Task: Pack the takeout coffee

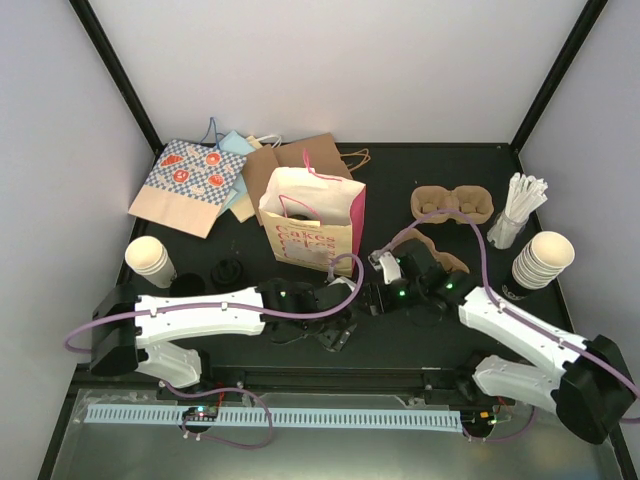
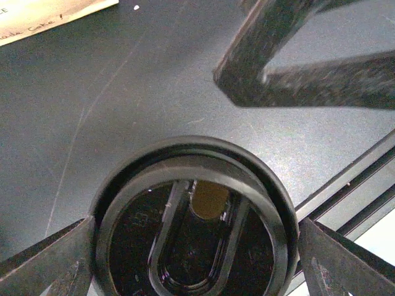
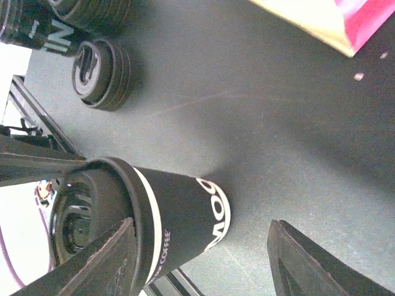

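The takeout coffee (image 3: 179, 216) is a black paper cup with white lettering and a black lid (image 2: 191, 222); it stands on the dark table. My left gripper (image 2: 195, 225) hangs straight over it, open, with one finger (image 2: 43, 262) close to each side of the lid's rim. My right gripper (image 3: 202, 223) faces the cup from the side and is open. Its one finger (image 3: 105, 262) is in front of the lid and the other stands well apart from the cup. In the top view both grippers, left (image 1: 335, 330) and right (image 1: 378, 292), meet in front of the paper bag (image 1: 310, 220).
The cream and pink bag stands open behind the grippers. Flat bags (image 1: 190, 185) lie at the back left. Cardboard cup carriers (image 1: 452, 205) sit at the back right. Stacks of lidless cream cups (image 1: 150, 260) (image 1: 545, 260) flank the arms. A stack of loose black lids (image 3: 102, 74) lies to the left.
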### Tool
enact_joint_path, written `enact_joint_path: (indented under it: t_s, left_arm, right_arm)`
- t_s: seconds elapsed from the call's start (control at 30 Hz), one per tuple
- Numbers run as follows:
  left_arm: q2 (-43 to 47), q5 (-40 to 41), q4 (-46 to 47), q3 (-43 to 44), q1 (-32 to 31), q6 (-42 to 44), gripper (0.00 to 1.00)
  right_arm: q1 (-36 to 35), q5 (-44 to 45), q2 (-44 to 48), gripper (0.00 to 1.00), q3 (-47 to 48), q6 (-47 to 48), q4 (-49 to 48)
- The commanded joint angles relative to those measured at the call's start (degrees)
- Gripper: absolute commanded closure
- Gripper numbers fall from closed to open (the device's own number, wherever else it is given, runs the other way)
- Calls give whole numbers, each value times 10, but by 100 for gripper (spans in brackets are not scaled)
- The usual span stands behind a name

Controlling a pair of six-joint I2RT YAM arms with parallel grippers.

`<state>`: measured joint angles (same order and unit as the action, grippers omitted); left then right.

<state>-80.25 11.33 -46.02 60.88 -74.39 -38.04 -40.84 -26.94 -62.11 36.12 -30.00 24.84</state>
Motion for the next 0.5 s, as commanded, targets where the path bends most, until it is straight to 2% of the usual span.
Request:
enact_joint_path:
  t_s: [0.0, 0.17, 0.3, 0.47]
  left_arm:
    - [19, 4, -2, 30, -5, 6, 8]
    - [34, 2, -16, 73, -4, 19, 2]
    - [62, -1, -16, 89, -3, 24, 1]
    - [142, 29, -31, 73, 24, 12, 1]
  right_arm:
    - [0, 59, 26, 38, 48, 29, 78]
    - [-1, 80, 46, 35, 78, 62, 126]
    - [-7, 103, 57, 32, 107, 82, 169]
    - [-85, 192, 41, 22, 162, 77, 231]
